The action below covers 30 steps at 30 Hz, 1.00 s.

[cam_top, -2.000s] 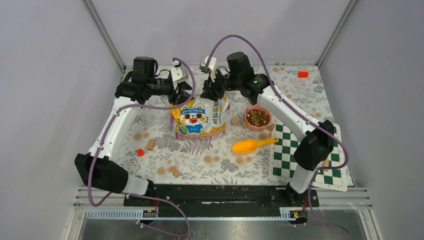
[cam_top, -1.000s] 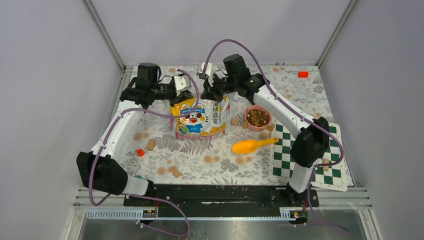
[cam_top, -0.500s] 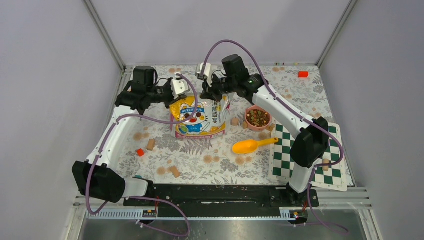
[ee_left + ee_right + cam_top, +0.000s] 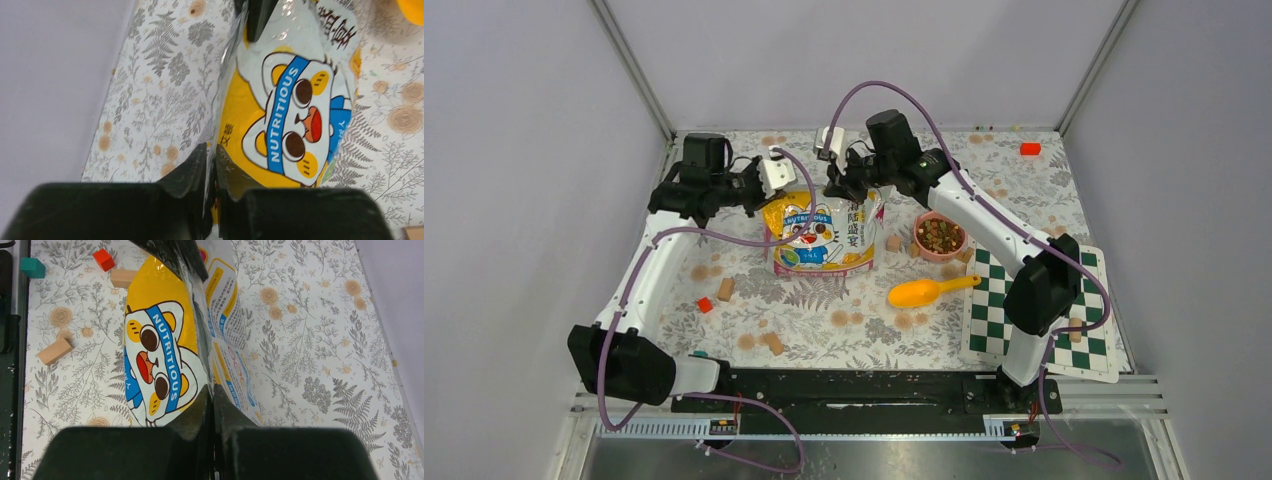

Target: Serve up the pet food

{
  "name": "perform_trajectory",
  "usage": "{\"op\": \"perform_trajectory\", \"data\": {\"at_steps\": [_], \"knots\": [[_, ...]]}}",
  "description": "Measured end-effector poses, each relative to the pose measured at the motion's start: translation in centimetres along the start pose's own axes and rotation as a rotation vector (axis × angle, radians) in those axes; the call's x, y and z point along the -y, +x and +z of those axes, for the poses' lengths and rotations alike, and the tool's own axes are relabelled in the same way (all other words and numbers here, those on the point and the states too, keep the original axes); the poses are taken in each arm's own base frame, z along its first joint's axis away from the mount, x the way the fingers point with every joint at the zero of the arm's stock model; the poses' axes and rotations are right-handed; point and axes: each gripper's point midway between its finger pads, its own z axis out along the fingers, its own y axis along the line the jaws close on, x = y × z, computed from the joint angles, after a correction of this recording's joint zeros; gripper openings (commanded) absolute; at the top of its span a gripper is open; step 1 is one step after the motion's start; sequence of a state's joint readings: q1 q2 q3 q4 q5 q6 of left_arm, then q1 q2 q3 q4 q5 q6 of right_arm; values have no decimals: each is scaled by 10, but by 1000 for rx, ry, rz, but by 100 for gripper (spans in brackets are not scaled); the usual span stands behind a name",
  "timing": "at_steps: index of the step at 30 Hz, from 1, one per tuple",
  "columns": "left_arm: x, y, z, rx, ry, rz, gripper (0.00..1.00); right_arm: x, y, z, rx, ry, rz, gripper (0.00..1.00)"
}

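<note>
Yellow bag (image 4: 824,240): left fingers (image 4: 187,172) pinched tight on top edge's left end, right fingers (image 4: 195,417) near the edge's middle.

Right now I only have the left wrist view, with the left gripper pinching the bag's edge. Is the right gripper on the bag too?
Observer: Yes. The right gripper is shut on the top edge of the bag, so the bag hangs between both arms.
Operator: Where's the bowl?
Observer: The pink bowl sits to the right of the bag, apart from it, and has pet food in it.
Operator: And the scoop?
Observer: The yellow scoop lies in front of the bowl, nearer the arm bases, and nothing is holding it.
</note>
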<state>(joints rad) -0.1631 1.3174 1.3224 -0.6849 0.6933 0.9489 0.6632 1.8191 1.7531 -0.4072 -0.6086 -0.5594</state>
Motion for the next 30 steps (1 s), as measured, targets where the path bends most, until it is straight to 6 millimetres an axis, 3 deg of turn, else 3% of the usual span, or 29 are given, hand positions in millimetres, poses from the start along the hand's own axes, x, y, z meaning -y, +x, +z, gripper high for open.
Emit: {"op": "perform_trajectory", "data": {"at_steps": [2,4,5,10,13,16,18,20,22,28,30], "knots": [[-3,4,-3,-17,-17,-1,17,1,1,0,-3,6,-2,0],[-9,10,-7,-45,-45,-6,1,3,1,0,-6,13,-6,0],[-11,13,-9,-58,-56,-6,0,3,1,0,-7,15,-6,0],[-14,18,-11,-81,-72,13,0,3,0,0,-8,20,-10,0],[-13,18,-12,-80,-76,15,12,3,-1,0,-10,19,-9,0],[-17,20,-15,-94,-101,19,13,4,0,-1,-15,26,-8,0],[-20,23,-19,-113,-123,16,12,6,1,-1,-19,34,-10,4],[-24,26,-23,-127,-142,18,0,6,1,-1,-20,36,-11,5],[-25,27,-24,-135,-151,19,0,7,1,-1,-21,40,-12,0],[-25,27,-24,-134,-152,22,0,6,2,-3,-30,39,-11,0],[-24,27,-24,-133,-153,24,0,7,3,-3,-35,46,-10,4]]}}
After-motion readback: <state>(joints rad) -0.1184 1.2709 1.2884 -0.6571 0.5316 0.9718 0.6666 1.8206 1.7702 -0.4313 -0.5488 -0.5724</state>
